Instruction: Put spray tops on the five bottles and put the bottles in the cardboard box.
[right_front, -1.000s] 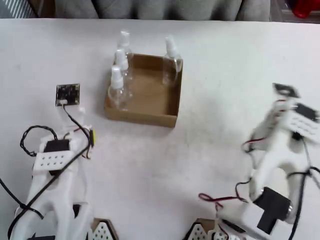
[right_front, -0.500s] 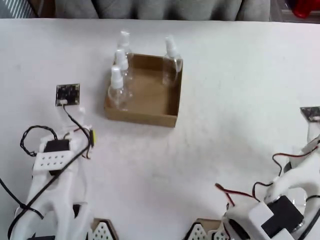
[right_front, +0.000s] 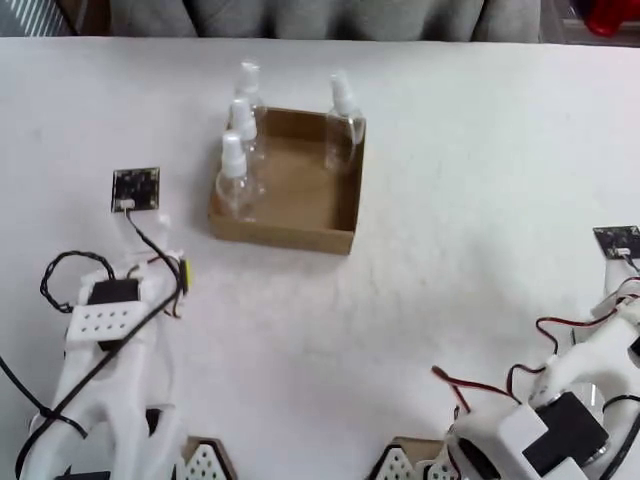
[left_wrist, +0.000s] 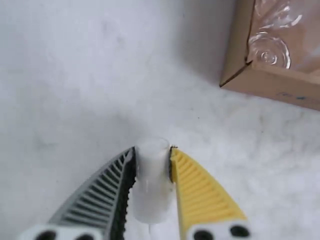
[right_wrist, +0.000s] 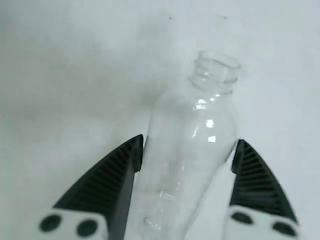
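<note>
1. The one uncapped bottle (right_wrist: 192, 150) sits between the right gripper's (right_wrist: 188, 145) jaws, which press on its sides, above the white table (right_front: 450, 150);
2. the left gripper (left_wrist: 152, 150) pinches a spray top (left_wrist: 151, 175), near the cardboard box (right_front: 280, 230);
3. four capped bottles (right_front: 235, 180) stand at that box;
4. within the last second the right arm has drawn back to the table's near right edge, while the left arm kept still; capping the fifth bottle looks next.

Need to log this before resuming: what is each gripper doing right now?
Left gripper: shut on a white spray top.
Right gripper: shut on a clear bottle with no top on it.
</note>
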